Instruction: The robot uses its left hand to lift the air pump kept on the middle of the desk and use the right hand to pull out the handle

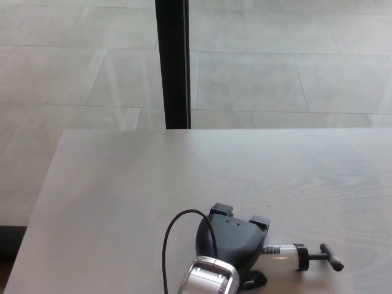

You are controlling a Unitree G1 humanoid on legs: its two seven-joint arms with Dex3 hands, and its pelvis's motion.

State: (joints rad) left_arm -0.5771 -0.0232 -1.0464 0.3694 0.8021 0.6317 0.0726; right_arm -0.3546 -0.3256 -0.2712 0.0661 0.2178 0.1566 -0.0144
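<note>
1. We see our black left hand (229,244) low at the near edge of the pale wooden desk (122,184), set over the barrel end of the air pump. Its back faces the camera and hides the fingers, so we cannot tell whether it is grasping the pump or merely resting on it.
2. The translucent white air pump with black collar (283,256) lies on its side on the desk, its barrel running out to the right from under the hand — a placement that, we judge, leaves the far end free.
3. The black T-shaped handle (331,257) juts out at the pump's right end, well clear of the left hand — open to the right hand, which is out of view.
</note>
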